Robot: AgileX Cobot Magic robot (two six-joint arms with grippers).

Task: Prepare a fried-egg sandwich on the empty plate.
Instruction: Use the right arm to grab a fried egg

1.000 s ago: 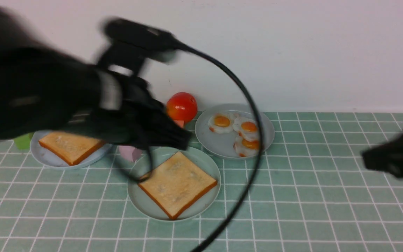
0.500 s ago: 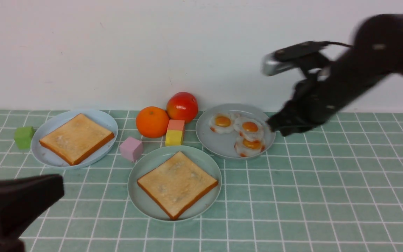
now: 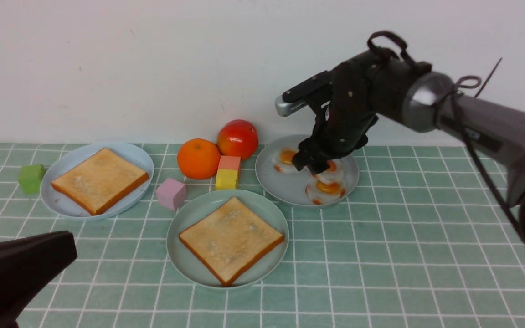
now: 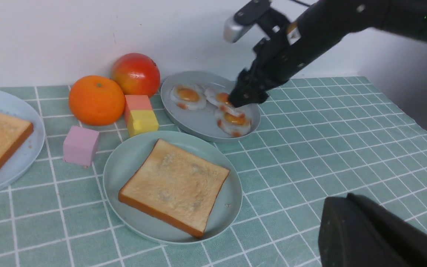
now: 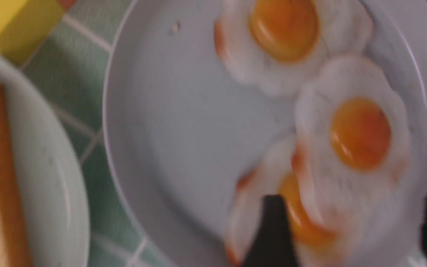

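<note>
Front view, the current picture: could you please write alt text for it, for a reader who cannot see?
The right tool hovers open over three toy fried eggs on a grey plate. Nearer, a toast slice lies on a mint-green plate; a second slice lies on a light blue plate to the left.

Right tool (image 5: 354, 233) open, pointing downward; left tool shut.

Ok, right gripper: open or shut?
Open: in the right wrist view the right gripper's two dark fingertips stand wide apart, fried eggs visible between them.
</note>
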